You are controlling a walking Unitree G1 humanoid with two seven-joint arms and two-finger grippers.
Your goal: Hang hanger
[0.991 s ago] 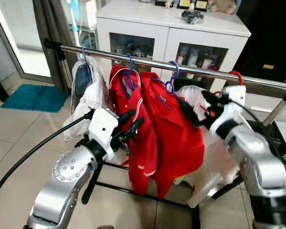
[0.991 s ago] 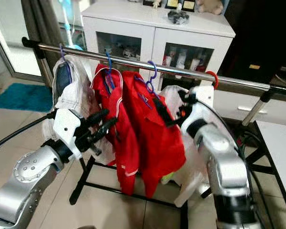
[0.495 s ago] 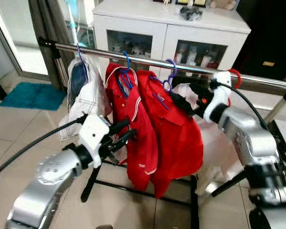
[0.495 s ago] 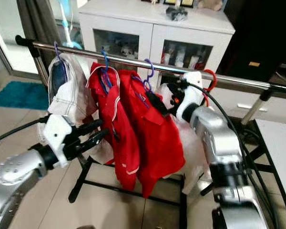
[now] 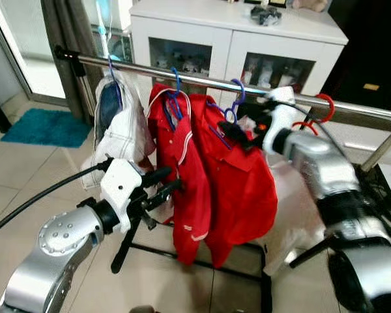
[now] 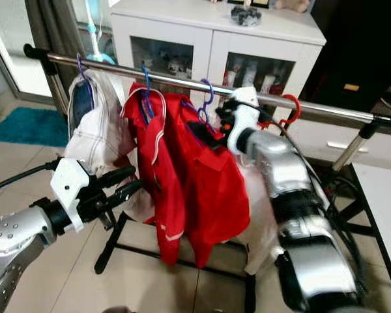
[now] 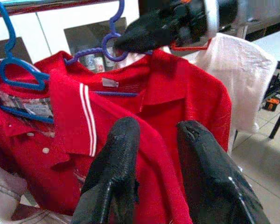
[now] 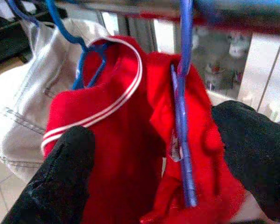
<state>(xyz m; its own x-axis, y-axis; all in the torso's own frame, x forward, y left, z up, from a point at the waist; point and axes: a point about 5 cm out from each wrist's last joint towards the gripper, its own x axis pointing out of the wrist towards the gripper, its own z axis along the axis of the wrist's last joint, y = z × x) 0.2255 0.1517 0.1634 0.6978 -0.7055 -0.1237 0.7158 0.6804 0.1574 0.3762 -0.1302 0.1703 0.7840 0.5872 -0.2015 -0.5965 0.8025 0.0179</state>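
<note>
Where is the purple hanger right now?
In the left eye view, the purple hanger hangs on the metal rail, carrying a red shirt, between the blue hanger and red hanger, beside the right gripper.

Head stereo pair looked forward and down, sharing the rail (image 5: 202, 79) and red shirts (image 5: 238, 176) | both wrist cameras faced those shirts close up

Long horizontal rail (image 5: 182, 77): polished metal, glossy. Thin purple-blue hanger (image 8: 183, 116): smooth plastic. Red polo shirts (image 5: 241, 176): matt knit cloth, white woven stripes at collar. Pale jacket (image 5: 120, 130): coarse cloth, stitched seams seen. Red hook (image 5: 324, 104): shiny plastic. White cabinet (image 5: 234, 32): smooth painted finish, glass doors. Floor (image 5: 26, 189): glossy tile. Teal mat (image 5: 42, 129): rough pile. Silver arm casings: satin metal look; hand fingers (image 7: 116, 163): matt black.
</note>
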